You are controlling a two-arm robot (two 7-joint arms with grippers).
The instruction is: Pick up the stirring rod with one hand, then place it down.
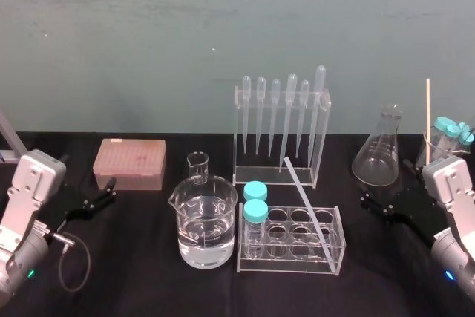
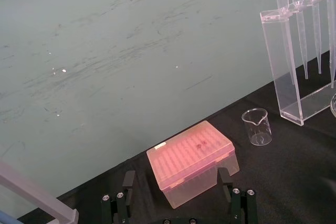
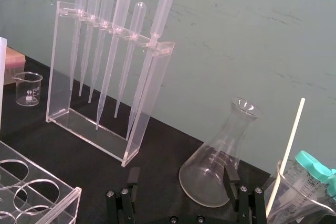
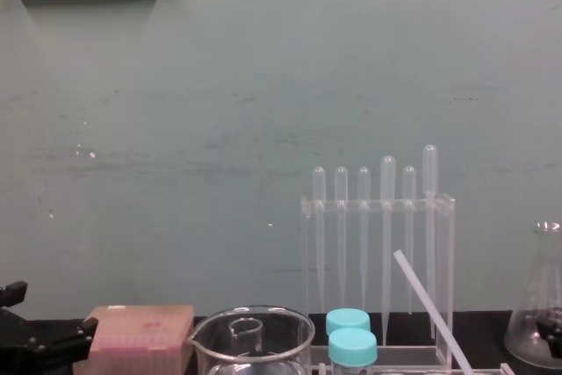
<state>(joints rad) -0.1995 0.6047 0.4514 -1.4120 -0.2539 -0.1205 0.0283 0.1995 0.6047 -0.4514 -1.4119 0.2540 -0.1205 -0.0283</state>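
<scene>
From my seat, the long, thin translucent white stirring rod (image 1: 306,202) lies tilted across the clear acrylic test-tube rack (image 1: 293,257) at the middle of the black worktop (image 1: 148,280). Its far end is raised toward the clear stand of six bulb-topped pipettes (image 1: 282,128), and its near end is at the rack's front right corner.

My left gripper (image 2: 176,176) sits low at the left with its fingers spread wide and nothing between them, facing the pink lidded tip box (image 1: 129,162). My right gripper (image 3: 181,177) sits at the right, equally wide and empty, with the clear conical flask (image 1: 380,150) just ahead of it.

From the left, a large glass beaker of water (image 1: 204,228), a small empty beaker (image 1: 198,166) and two teal-capped tubes (image 1: 255,202) in the rack stand between gripper and rod. At the far right, a beaker (image 1: 438,150) holds more teal-capped tubes and a pale stick (image 1: 427,116).
</scene>
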